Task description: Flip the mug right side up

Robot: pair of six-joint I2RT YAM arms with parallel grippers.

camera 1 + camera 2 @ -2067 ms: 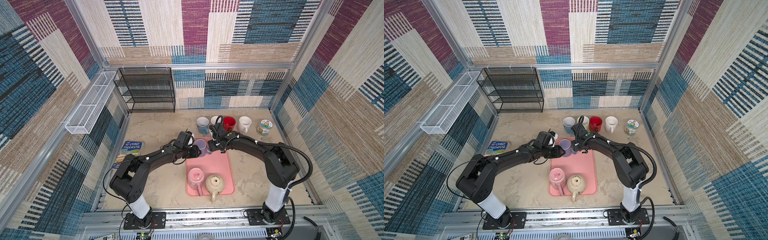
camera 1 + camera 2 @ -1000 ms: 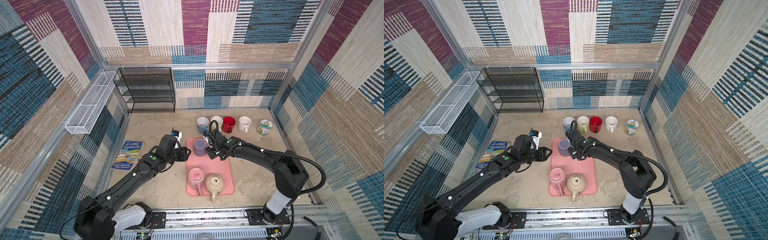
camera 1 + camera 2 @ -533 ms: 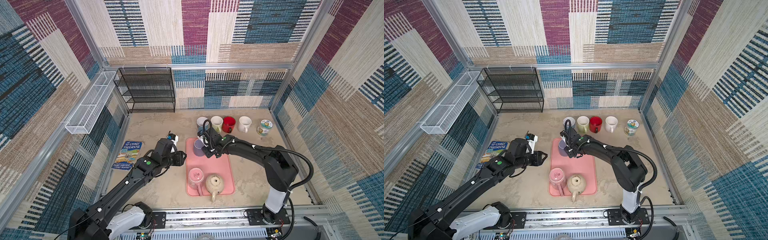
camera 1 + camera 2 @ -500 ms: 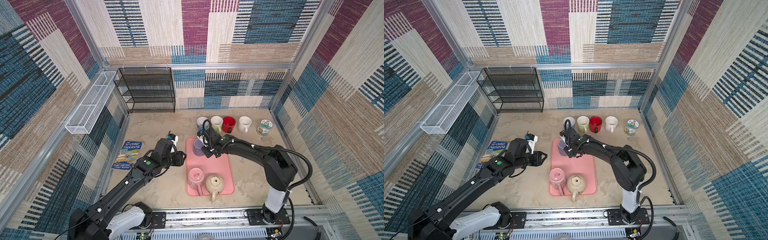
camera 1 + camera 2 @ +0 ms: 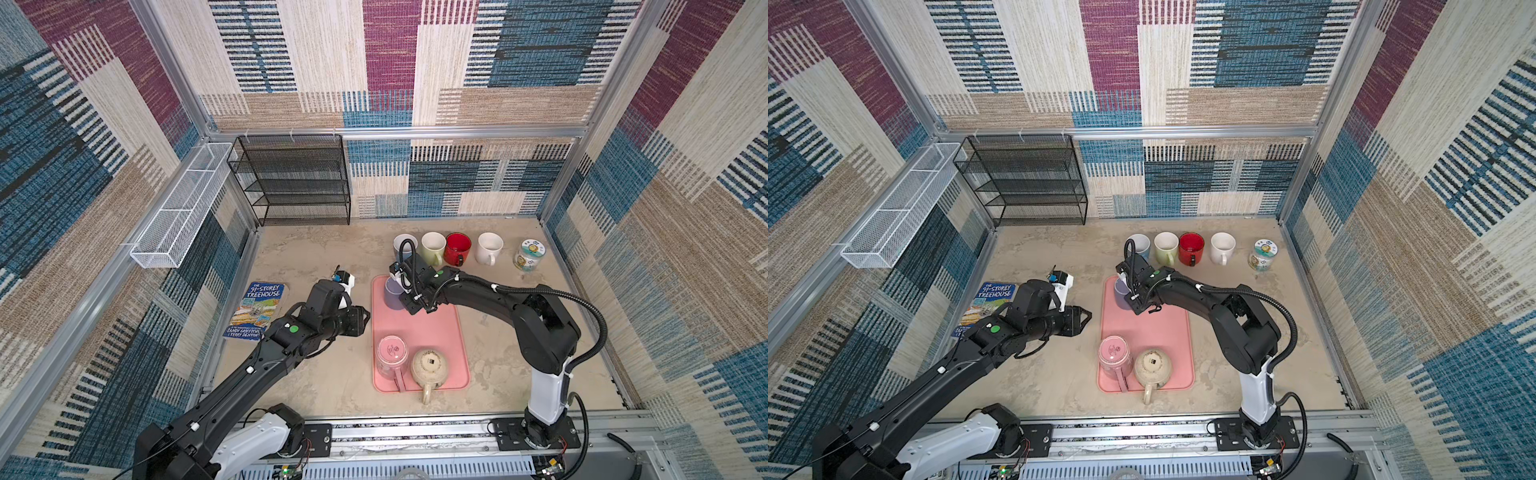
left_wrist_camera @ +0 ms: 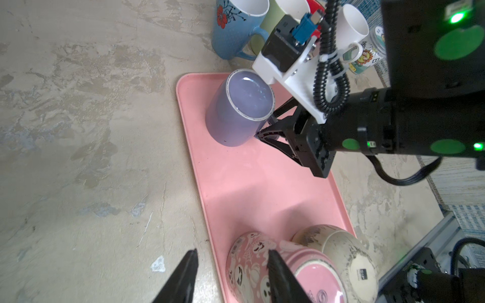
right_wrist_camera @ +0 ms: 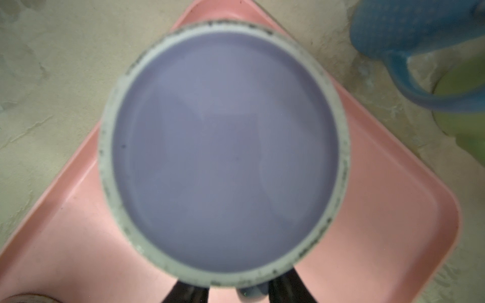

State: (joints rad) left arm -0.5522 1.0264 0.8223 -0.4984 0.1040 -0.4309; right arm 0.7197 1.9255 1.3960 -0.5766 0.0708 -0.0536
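1. Lavender-glazed ceramic: recorded the mug (image 5: 392, 293) base-up and mouth-down on the pink tray (image 5: 428, 332), directly ahead of the right gripper (image 5: 407, 300) and hard against its fingertips.
2. Confirmed, in the right wrist view, the handle (image 7: 252, 292) low on the mug wall and lodged between the two right fingers (image 7: 284, 288). Could not tell whether clamped on it or merely flanking it, owing to the mug's own base across the view.
3. Logged the mug's long axis as upright, roughly in line with the right fingers, set low and pointing steeply down at its side in the left wrist view.
4. Found the left gripper (image 6: 232, 251) part open and empty, with the mug well apart, out beyond its fingertips. Noted a pink mug (image 6: 249, 267) near those fingertips instead. Judged the right arm much the nearer to the work.
5. Judged the step in hand to be securing the handle. Judged the coming move to need a lift clear of the tray, then a half-turn of the gripper about a level line to bring the mouth uppermost.
6. Flagged a blue mug (image 6: 231, 34) standing upright just past the right fingertips, off the tray. Judged a wide swing during the turn liable to strike it.
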